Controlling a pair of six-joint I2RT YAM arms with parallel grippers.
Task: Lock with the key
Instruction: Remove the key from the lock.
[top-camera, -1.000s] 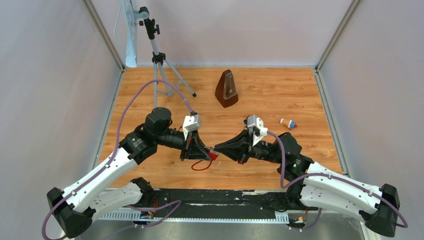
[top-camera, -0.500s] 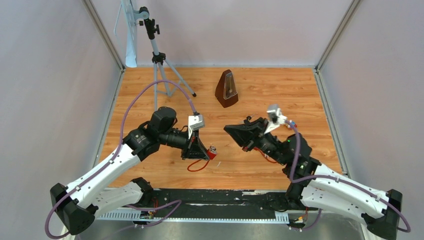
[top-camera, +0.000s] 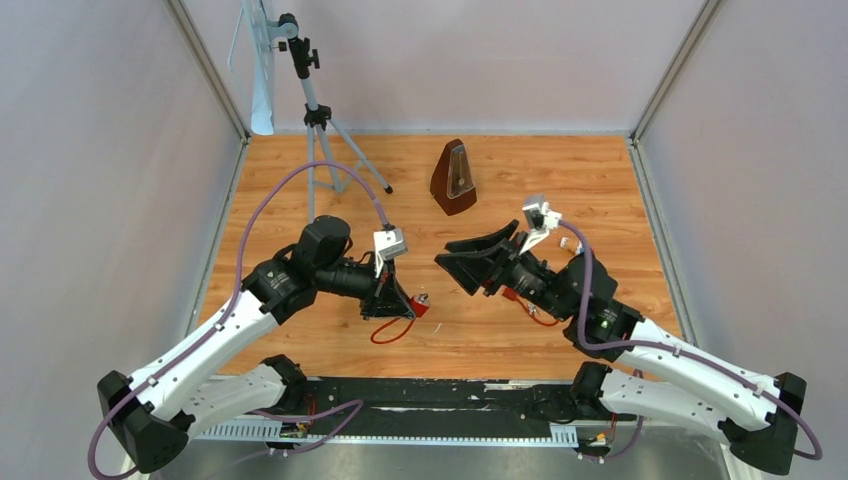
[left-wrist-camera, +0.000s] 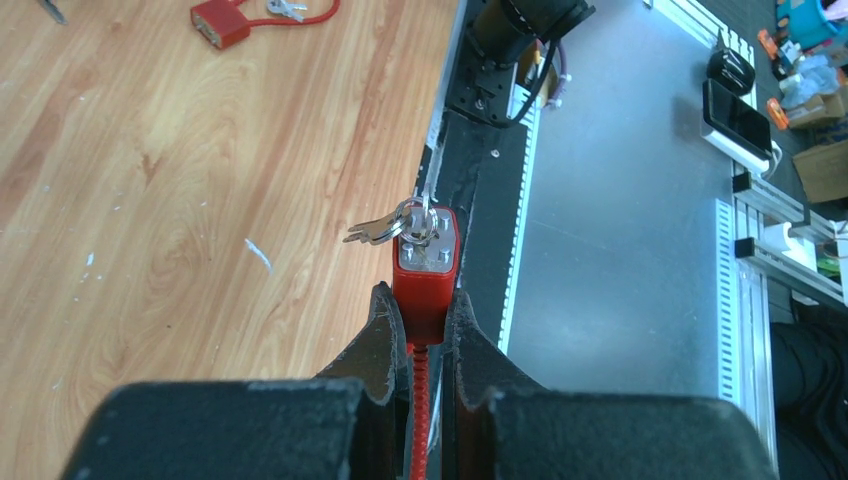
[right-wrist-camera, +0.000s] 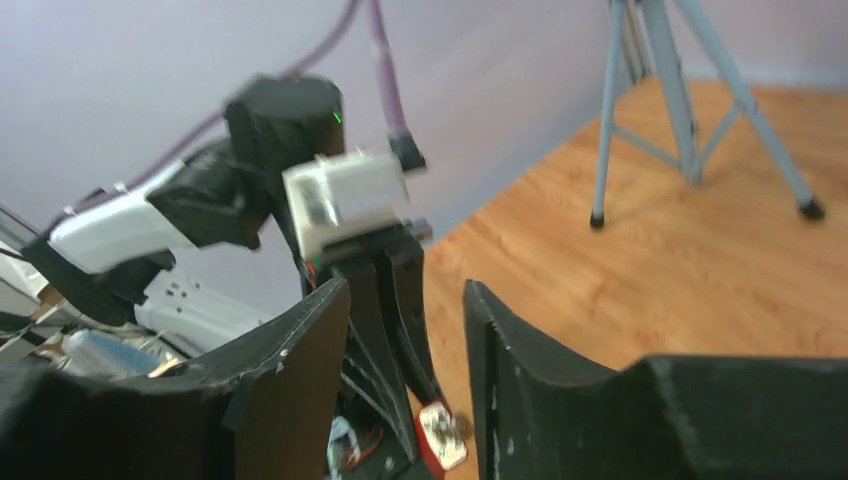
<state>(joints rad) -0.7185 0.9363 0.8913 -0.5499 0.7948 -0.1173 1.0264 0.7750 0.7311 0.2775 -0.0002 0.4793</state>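
A: Tripod (top-camera: 315, 110)?
B: Standing well beyond the left gripper (left-wrist-camera: 422, 303), toward the back wall.
A: Metronome (top-camera: 454, 178)?
B: Upright, beyond both grippers, roughly between them.
A: Right gripper (right-wrist-camera: 405, 292)?
B: Released, holding nothing. Facing the left gripper, apart from it.
A: Left gripper?
B: Clenched on the lock (left-wrist-camera: 427, 262), squeezing its red body from both sides.
A: Key (left-wrist-camera: 376, 230)?
B: On a ring at the lock's metal end face, just past the left fingertips, pointing sideways.

Padlock (left-wrist-camera: 428, 270) lower body: hidden between left fingers (left-wrist-camera: 378, 340).
Second padlock (left-wrist-camera: 222, 22) keys (left-wrist-camera: 285, 9): cut off by top edge.
Small object (top-camera: 570, 242) on bench (top-camera: 600, 180): too small to identify.
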